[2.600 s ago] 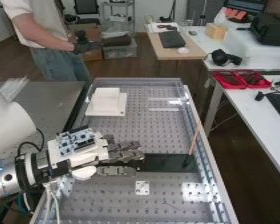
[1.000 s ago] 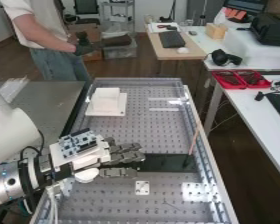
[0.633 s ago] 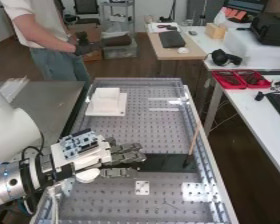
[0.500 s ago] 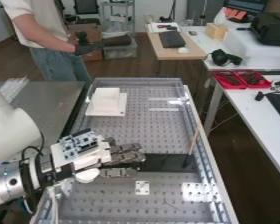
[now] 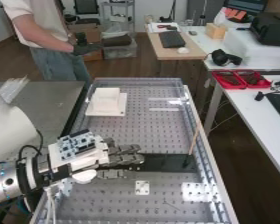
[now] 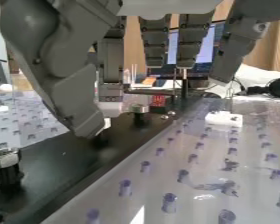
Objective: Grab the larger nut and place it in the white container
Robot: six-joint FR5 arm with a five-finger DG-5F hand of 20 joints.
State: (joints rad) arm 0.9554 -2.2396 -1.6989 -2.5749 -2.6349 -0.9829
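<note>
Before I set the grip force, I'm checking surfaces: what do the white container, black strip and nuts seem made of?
White container: probably matte plastic, evenly white without metallic glints; painted material is possible.
Black strip: smooth and satin, with a soft sheen; plastic or coated metal, can't tell.
Nuts: likely bare metal, silvery with bright highlights.

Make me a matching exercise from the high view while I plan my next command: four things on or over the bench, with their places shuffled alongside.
Things
1. Dark grey robotic hand
2. White box-shaped container on a square base
3. Small white square plate with dark dots
4. Thin orange-brown stick

Places
A. Slanting up from the long black plate
B. Flat, nearer the camera than the black plate
C. Toward the bench's far end
D. At the black plate's left part

Pairs: 1-D, 2-C, 3-B, 4-A
</note>
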